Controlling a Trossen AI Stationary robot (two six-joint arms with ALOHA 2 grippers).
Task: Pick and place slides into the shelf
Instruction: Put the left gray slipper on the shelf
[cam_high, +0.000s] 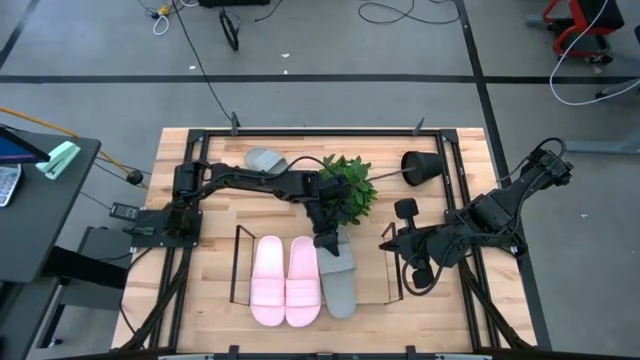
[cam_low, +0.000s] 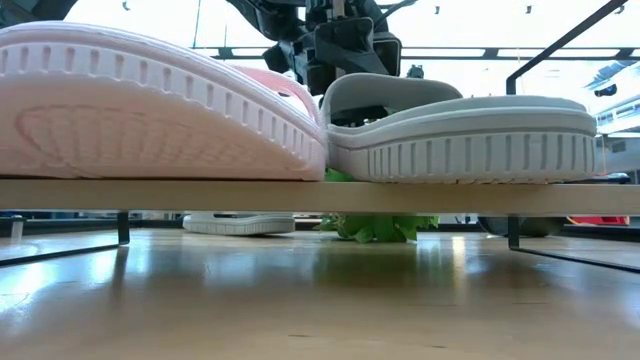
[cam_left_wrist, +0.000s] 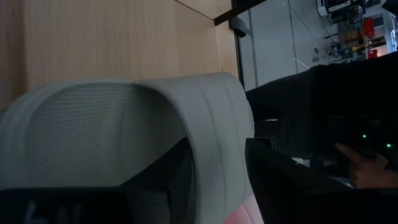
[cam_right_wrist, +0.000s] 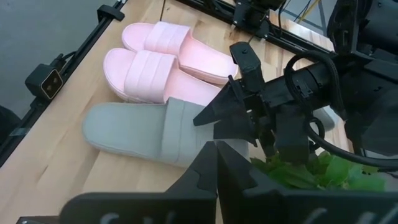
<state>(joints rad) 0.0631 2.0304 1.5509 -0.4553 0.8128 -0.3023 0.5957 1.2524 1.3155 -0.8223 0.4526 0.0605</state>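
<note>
Two pale pink slides (cam_high: 285, 283) and one grey slide (cam_high: 341, 285) lie side by side, soles down, on the shelf (cam_high: 237, 265), the pink toes toward the near edge, the grey toe toward the far side. My left gripper (cam_high: 327, 242) is open at the far edge of the grey slide's strap (cam_right_wrist: 180, 127), one finger (cam_left_wrist: 280, 186) outside the strap and the other under it. A second grey slide (cam_high: 265, 158) lies on the table at the far side. My right gripper (cam_high: 388, 243) waits shut, right of the shelf. My left gripper stands open about the toe-side edge of the grey slide's strap (cam_left_wrist: 230, 124), slanting down from the table's far side. I cannot tell whether either finger touches the strap. The slide lies flat on the shelf.
A green leafy plant (cam_high: 350, 187) lies just behind the left gripper, with its black pot (cam_high: 424, 166) tipped over at the far right. The black frame (cam_high: 300, 131) edges the table. Bare shelf room shows right of the grey slide.
</note>
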